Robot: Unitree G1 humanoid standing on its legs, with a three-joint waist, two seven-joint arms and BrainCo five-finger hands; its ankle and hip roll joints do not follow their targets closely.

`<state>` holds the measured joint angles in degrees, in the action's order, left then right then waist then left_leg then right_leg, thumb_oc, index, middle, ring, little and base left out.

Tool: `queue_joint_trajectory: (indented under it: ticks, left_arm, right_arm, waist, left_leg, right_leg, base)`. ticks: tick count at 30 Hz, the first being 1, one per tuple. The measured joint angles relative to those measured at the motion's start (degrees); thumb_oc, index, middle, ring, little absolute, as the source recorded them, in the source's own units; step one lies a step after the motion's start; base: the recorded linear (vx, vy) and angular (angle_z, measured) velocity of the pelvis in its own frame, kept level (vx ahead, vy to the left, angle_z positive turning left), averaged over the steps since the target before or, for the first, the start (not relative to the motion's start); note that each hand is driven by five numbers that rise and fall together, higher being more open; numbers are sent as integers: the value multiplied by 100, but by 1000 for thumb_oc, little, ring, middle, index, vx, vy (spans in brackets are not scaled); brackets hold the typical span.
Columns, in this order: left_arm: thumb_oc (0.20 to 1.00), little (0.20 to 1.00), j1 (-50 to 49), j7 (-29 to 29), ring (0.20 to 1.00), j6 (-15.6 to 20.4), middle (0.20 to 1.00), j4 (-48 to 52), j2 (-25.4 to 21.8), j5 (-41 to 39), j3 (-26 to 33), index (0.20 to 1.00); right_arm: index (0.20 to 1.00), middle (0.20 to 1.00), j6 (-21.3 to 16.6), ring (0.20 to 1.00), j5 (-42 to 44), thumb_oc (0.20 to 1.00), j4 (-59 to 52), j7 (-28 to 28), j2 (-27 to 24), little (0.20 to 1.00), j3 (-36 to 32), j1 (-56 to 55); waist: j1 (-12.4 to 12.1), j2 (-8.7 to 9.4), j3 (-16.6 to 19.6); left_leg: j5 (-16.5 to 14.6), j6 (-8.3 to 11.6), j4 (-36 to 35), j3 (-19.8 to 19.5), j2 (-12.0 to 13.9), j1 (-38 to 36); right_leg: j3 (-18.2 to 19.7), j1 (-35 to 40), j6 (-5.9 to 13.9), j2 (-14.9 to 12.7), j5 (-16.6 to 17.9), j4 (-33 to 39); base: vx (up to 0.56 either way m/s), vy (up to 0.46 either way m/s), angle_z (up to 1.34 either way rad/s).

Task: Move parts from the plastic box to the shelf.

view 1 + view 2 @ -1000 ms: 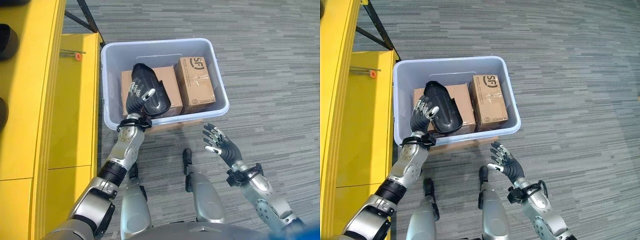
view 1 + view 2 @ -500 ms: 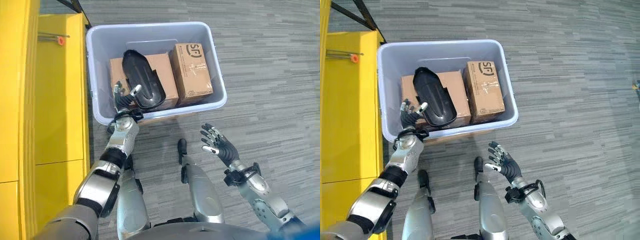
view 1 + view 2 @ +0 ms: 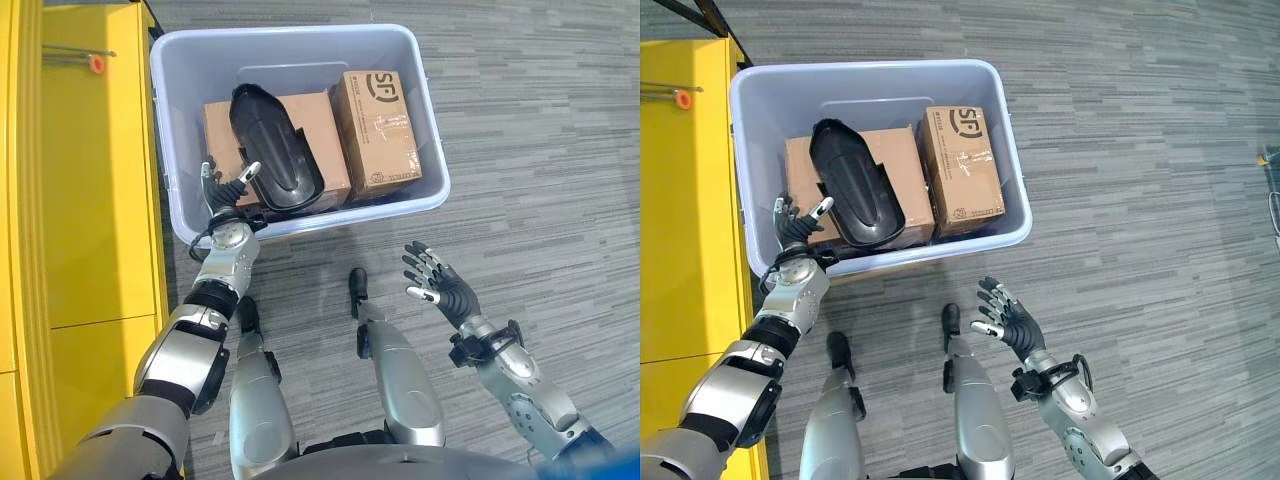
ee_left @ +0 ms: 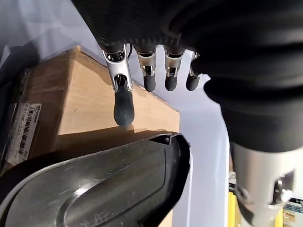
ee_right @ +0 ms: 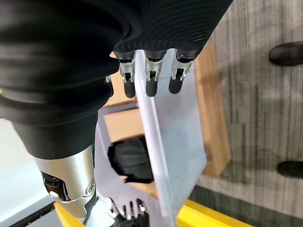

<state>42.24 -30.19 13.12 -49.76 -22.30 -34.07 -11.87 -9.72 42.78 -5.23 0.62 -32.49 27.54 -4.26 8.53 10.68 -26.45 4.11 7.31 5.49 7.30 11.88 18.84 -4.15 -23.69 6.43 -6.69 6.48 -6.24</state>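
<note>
Sitting on a cardboard box on the grey carpeted floor (image 3: 560, 120) in front of the robot, the plastic box (image 3: 425, 150) holds what has to go to the yellow shelf (image 3: 100, 200) along the robot's left side. Inside it, two cardboard boxes lie side by side, the wider one (image 3: 330, 135) nearer the shelf and the narrower one (image 3: 378, 130) beside it, and a black curved part (image 3: 272, 150) rests on top of the wider one, so it is probably the first to come out.

The left hand (image 3: 228, 195) is at the box's near corner on the shelf side, fingers spread and relaxed, grasping nothing. In the left wrist view its fingertips (image 4: 123, 105) hang just above the cardboard, close beside the black part's rim but apart from it; that looks like a reach for the part's near end.

The right hand (image 3: 445, 292) hovers open over the floor, short of the box's near wall, likely waiting to support the part's other side.
</note>
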Motion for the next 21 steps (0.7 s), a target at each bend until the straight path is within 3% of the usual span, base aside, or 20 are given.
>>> queue_joint_trajectory:
  ticks: [10,19,21]
  left_arm:
    - [1000,1000,405,-27,1000,-276,1000,-691,-171,488,-58,1000]
    - [1000,1000,1707,-138,1000,-744,1000,-1982,-654,1131,-384,1000]
    - [1000,1000,2144,-127,1000,-884,1000,-2253,-947,1286,-542,1000]
  right_arm:
    - [1000,1000,-77,1000,105,1000,-53,-48,-256,1000,-17,-8]
    - [1000,1000,-128,1000,162,1000,-446,-272,-498,1000,-93,-86]
    - [1000,1000,-132,1000,316,1000,-543,-316,-658,1000,-159,-131]
  waist:
    - [27,67,-181]
    - [187,82,-216]
    - [263,84,-215]
  left_leg:
    - [-4,31,83,-4,68,235]
    - [-22,72,288,-162,125,848]
    - [-21,75,381,-228,145,1207]
  right_leg:
    - [0,-208,-59,63,45,-6]
    - [-139,-642,-62,103,62,-29]
    - [-149,-932,-58,130,75,-44]
  base:
    - [6,0,-1]
    - [3,-5,6]
    - [1,-9,6]
